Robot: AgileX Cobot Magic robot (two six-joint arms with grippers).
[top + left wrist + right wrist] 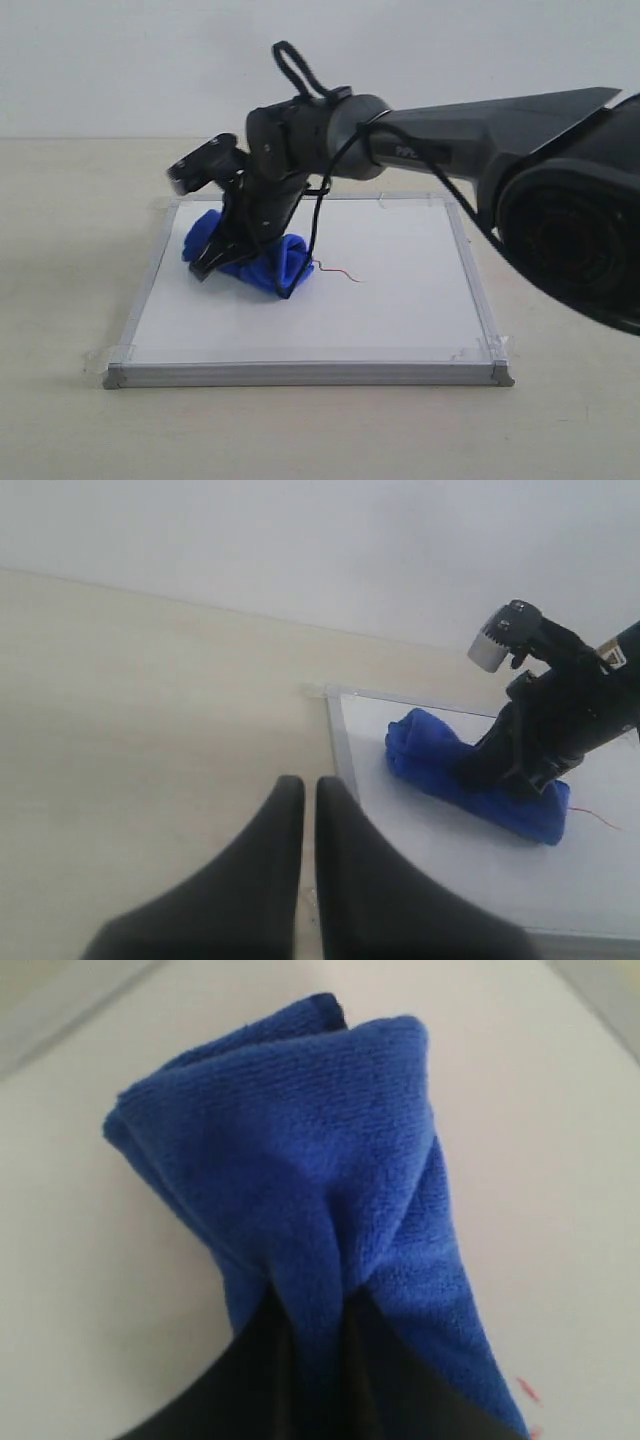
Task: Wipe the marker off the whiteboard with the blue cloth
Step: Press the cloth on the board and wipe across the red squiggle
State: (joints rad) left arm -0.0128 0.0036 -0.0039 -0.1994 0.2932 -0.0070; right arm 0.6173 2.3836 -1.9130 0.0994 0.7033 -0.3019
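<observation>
The whiteboard (400, 300) lies flat on the table, silver frame around it. A thin red marker squiggle (340, 272) runs just right of the blue cloth (270, 262), which rests bunched on the board's left half. My right gripper (235, 250) is shut on a fold of the blue cloth (300, 1160), pressing it to the board; red ink (528, 1390) shows beside the cloth. In the left wrist view the blue cloth (440, 765), whiteboard (430, 850) and marker line (600, 820) appear. My left gripper (308, 792) hovers shut and empty over the table by the board's edge.
The beige tabletop (60, 260) surrounds the board. Clear tape (110, 355) holds the board's corners. The right arm (470, 130) stretches from the right across the board. A white wall (120, 60) stands behind the table.
</observation>
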